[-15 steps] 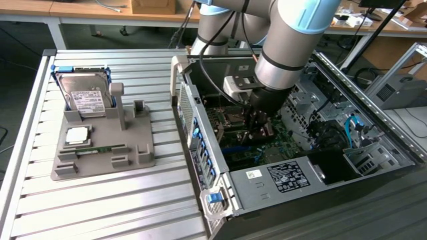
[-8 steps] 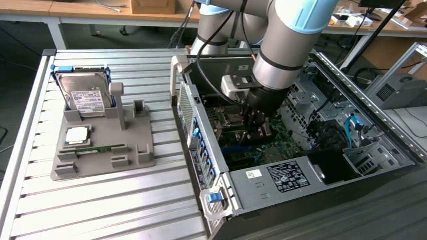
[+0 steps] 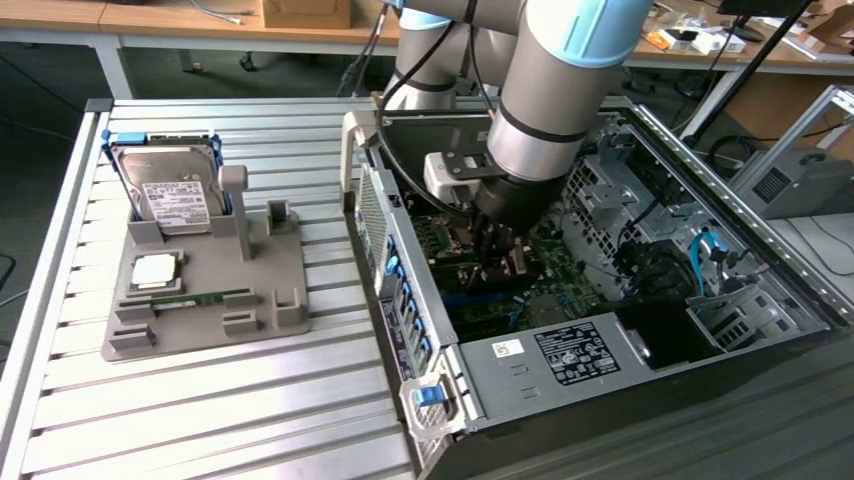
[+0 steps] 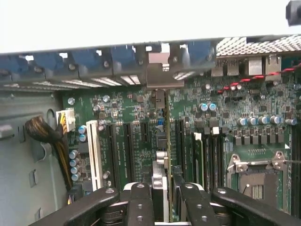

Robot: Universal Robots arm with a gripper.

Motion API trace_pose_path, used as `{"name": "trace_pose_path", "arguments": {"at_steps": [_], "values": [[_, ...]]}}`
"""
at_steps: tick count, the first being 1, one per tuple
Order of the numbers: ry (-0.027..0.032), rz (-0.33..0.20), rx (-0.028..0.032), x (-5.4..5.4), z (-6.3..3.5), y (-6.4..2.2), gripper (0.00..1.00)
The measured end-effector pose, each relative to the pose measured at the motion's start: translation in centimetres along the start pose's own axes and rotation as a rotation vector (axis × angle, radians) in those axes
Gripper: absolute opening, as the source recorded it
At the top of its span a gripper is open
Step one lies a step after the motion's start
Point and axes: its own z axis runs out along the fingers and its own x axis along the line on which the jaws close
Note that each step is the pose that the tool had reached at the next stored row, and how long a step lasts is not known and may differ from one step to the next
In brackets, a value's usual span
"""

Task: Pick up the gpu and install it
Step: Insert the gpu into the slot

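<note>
Your gripper [image 3: 501, 262] is down inside the open computer case [image 3: 747, 230], just over the motherboard [image 4: 221, 136], and its two black fingers [image 4: 141, 202] are clamped on the gpu [image 4: 161, 141], one to each flat face. From the wrist view you see the card edge-on: a thin slab standing upright between the fingers, its long axis running straight away from the gripper toward the rear wall of the case. The silvery end bracket [image 4: 158, 70] leads, and it sits at the row of rear slot openings; whether it touches the wall I cannot tell.

I judge you are in the install step, with the pick-up done. The card's lower edge hangs along the line of an expansion slot, between the white slot [image 4: 95, 150] on one side and the memory slots [image 4: 207, 150] on the other. Whether the edge connector has entered the slot is hidden by the card itself.

By my reading, seating calls for a straight push toward the board with the card kept upright and its edge parallel to the slot, and the bracket must meet its opening. Any tilt would likely jam the connector.

On the grey fixture tray [image 3: 200, 320] at the exterior view's left, well apart from the case, stand the hard drive [image 3: 174, 195], a processor chip [image 3: 154, 270] and a memory stick [image 3: 200, 298].
</note>
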Motion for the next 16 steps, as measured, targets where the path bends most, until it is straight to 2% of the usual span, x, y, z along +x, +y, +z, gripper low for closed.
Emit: {"name": "trace_pose_path", "arguments": {"at_steps": [10,16], "values": [[0.0000,0.000,0.0005,-0.22,0.10,0.38,0.27],[0.0000,0.000,0.0005,0.04,0.10,0.39,0.27]]}}
